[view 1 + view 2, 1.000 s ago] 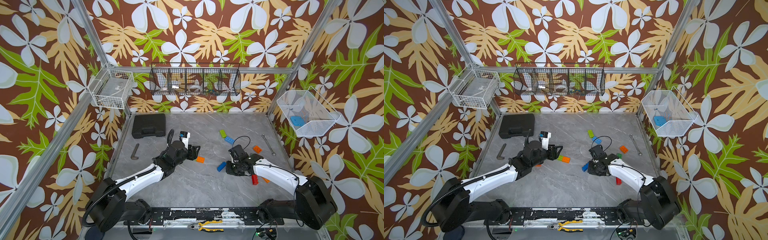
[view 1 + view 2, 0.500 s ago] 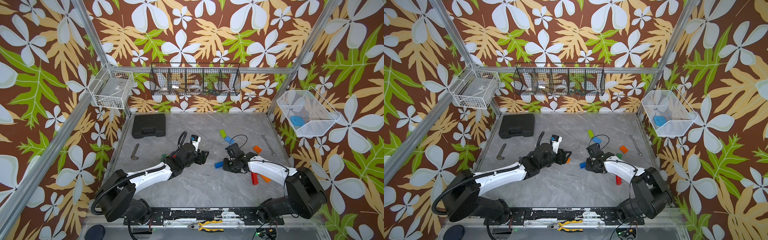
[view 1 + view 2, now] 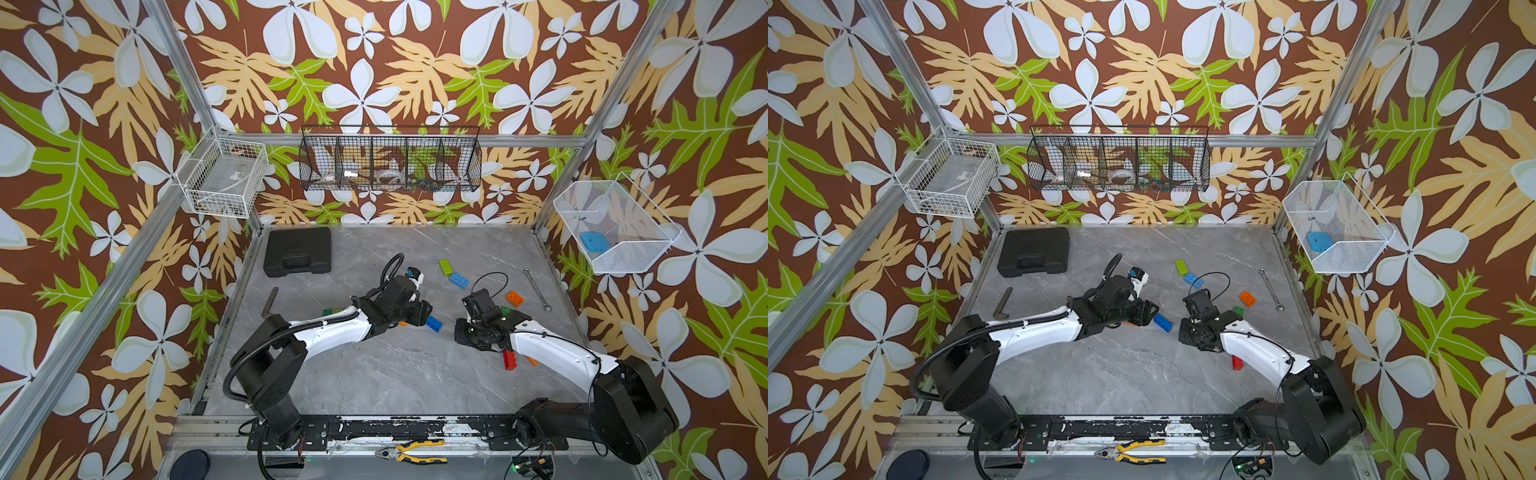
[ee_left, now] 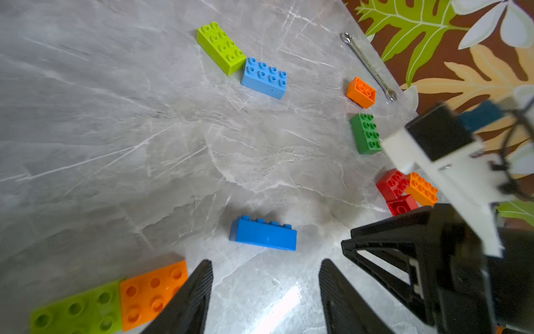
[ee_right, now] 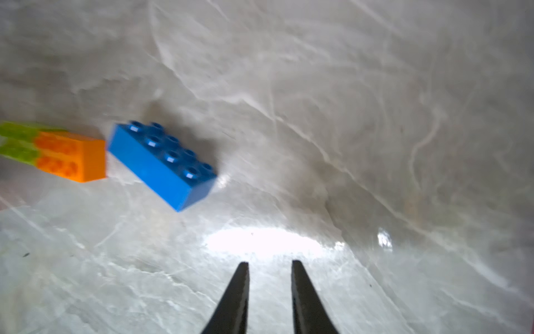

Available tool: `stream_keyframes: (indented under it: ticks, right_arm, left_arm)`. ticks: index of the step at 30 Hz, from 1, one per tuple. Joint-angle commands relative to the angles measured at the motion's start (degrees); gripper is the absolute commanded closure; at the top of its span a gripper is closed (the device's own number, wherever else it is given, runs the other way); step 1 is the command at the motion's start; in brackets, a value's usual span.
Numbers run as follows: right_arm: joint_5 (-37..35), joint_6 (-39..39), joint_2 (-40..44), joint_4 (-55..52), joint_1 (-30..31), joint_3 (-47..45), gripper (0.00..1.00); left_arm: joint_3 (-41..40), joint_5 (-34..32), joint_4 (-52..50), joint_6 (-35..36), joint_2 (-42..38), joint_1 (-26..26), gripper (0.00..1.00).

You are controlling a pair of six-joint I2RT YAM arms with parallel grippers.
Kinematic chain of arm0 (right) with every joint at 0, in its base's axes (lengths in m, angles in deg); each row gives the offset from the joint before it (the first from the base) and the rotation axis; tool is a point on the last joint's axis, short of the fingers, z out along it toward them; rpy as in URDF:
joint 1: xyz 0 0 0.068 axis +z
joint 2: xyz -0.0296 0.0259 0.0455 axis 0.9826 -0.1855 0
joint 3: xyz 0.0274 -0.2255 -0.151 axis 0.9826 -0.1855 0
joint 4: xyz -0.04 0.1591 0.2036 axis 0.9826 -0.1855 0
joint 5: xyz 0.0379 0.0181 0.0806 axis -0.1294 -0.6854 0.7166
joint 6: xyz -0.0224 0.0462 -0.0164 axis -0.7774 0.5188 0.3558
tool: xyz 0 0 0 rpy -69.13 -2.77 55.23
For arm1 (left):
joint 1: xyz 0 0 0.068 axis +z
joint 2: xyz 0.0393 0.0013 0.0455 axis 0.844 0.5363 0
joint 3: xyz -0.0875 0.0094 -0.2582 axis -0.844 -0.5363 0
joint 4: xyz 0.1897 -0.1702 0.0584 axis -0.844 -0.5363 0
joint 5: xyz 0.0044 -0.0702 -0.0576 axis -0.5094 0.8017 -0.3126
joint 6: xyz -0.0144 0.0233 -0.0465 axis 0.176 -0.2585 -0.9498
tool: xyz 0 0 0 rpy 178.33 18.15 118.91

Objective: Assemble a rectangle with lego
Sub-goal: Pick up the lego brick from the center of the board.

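Observation:
A blue lego brick lies on the grey table between the two arms. My left gripper is open and empty just left of it. An orange lego joined to a lime one lies beside one left finger. My right gripper stands a short way right of the blue brick, jaws slightly apart with nothing between. Other lego lie farther back and right: lime, light blue, orange, dark green, and red by the right arm.
A wrench lies near the right wall and a black case at the back left. A dark metal tool lies at the left edge. Pliers rest on the front rail. Wire baskets hang on the walls.
My right gripper has let go of the blue brick and drawn back to the right, its jaws parting. My left arm has swung right, up to the blue brick.

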Motion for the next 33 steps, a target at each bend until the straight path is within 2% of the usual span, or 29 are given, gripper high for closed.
stream_keyframes:
  ticks: [1, 3, 5, 8, 11, 14, 16, 21, 24, 29, 33]
  right_arm:
    - [2.57, -7.98, -0.90, 1.37, 0.36, 2.59, 0.55]
    - [1.21, -13.18, -3.65, 1.02, 1.45, 5.24, 0.43]
    - [0.10, -17.34, -7.30, 0.31, 2.59, 7.68, 0.37]
    - [-2.20, -21.33, -13.03, -0.24, 4.37, 11.15, 0.34]
    - [-3.92, -23.47, -17.22, 0.43, 6.35, 13.70, 0.34]
    - [-4.64, -24.74, -20.74, 0.91, 7.83, 15.28, 0.40]
    - [-5.28, -25.54, -22.42, 0.82, 8.60, 15.68, 0.48]
    - [-12.43, -28.25, -21.57, 0.50, 12.97, 14.27, 0.71]
    - [-17.51, -29.43, -19.25, 1.44, 15.38, 12.53, 0.81]
    - [-20.89, -31.22, -12.55, 5.13, 16.84, 8.57, 0.85]
    - [-22.32, -35.53, -6.47, 7.17, 20.02, 6.57, 0.85]
  left_arm:
    - [-1.59, -0.63, -5.69, -4.19, -2.20, 0.09, 0.38]
    - [-4.81, -3.88, -3.52, -6.14, -5.97, 0.60, 0.35]
    - [-7.43, -4.88, -1.91, -7.90, -9.55, 2.23, 0.33]
    - [-10.79, -3.32, 0.38, -10.59, -14.58, 5.37, 0.30]
    - [-11.52, -3.29, -0.14, -9.98, -17.77, 6.93, 0.28]
    - [-11.69, -3.95, -0.91, -8.61, -19.90, 7.73, 0.29]
    - [-12.41, -3.56, -0.68, -9.27, -21.15, 9.14, 0.31]
    - [-16.27, 5.11, 3.82, -15.14, -24.09, 16.14, 0.47]
    - [-15.61, 8.32, 2.89, -16.18, -24.22, 18.56, 0.49]
    - [-12.71, 13.81, -2.49, -15.56, -22.85, 18.74, 0.47]
    - [-14.14, 25.86, 0.27, -19.15, -20.58, 18.66, 0.37]
